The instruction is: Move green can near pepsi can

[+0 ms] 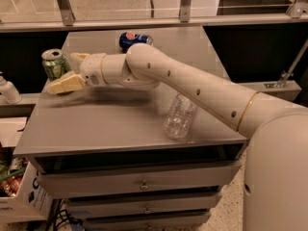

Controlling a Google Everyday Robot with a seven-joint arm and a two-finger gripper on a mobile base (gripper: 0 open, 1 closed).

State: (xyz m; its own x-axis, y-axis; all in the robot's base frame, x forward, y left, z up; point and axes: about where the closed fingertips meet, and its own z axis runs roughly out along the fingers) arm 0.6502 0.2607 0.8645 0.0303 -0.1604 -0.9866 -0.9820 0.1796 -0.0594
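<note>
On the grey table [96, 124] there are 2 cans and 1 clear plastic bottle [179, 115], and 1 white robot arm [192, 81] reaches across the table from its right side. The green can [53, 64] stands upright about halfway between the table's back and front, close to the left edge. It is light green with pale swirly markings and a silver top whose opening shows. The pepsi can [134, 38] is dark blue with a round red, white and blue logo and silver ends. It lies on its side near the middle of the table's back edge, well apart from the green can. The bottle lies on its side toward the table's front right, with its cap end pointing to the back. The gripper [62, 72] hangs over the table's left part, just beside the green can, with its 2 cream fingers [66, 84] spread apart. 1 finger sits toward the back of the table and 1 toward the front, with the can at the mouth of the gap. Whether either finger touches the can cannot be told. Below the tabletop 3 drawers [139, 182] are stacked.
</note>
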